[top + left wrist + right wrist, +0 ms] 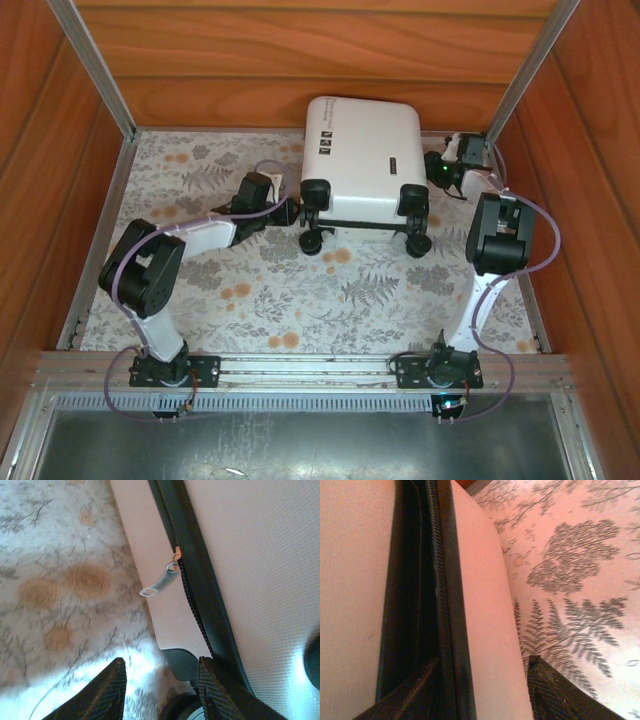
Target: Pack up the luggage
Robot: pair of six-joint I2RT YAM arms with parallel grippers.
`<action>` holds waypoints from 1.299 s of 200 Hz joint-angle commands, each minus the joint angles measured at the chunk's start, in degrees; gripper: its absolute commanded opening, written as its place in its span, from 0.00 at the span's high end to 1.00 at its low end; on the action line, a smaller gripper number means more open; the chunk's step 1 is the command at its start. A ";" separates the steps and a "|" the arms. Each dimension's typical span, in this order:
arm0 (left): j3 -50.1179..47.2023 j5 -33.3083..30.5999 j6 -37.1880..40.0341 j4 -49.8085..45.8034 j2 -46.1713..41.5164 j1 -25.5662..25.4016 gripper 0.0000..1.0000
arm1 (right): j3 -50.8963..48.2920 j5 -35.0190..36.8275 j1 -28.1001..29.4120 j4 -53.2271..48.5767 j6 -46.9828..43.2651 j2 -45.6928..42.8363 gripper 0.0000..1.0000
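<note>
The left arm's black two-finger gripper (291, 212) lies low over the floral-patterned table covering (210, 300), just beside the near-left corner of the luggage (360, 160), a glossy white hard-shell suitcase with black wheels and zipper trim. In the left wrist view its jaws stand wide apart with nothing held. Between the two dark fingertips (111, 692) there is patterned cloth and a black wheel housing. Ahead of them runs the white shell with its black zipper band (200, 580), from which a small silver metal zipper pull (159, 583) hangs out over the shell.

The luggage lies flat and closed in the far middle of the table, near the wooden back wall (300, 60). Its wheels (313, 243) point toward the arms, and small black markings sit on its top face.

To the right, the other arm's black gripper (442, 170) reaches in at the suitcase's right side. In the right wrist view its jaws are also spread. One finger (407, 697) lies against the black zipper strip (427, 580) and the other is over the fern-printed cloth (570, 605), with the white shell edge between them. Whether either pad touches the shell cannot be told.
</note>
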 commanded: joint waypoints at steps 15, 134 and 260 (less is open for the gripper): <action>-6.26 -4.12 4.23 8.10 -11.32 -5.80 0.53 | -1.08 -8.07 6.52 -8.56 -4.09 -4.74 0.49; -25.30 -3.08 6.14 -10.92 -40.99 7.32 0.13 | -11.73 10.89 14.28 -31.03 -6.18 -42.74 0.36; -21.18 1.48 5.21 -4.52 -24.39 7.87 0.18 | 3.71 45.73 60.95 -50.10 12.54 -28.38 0.24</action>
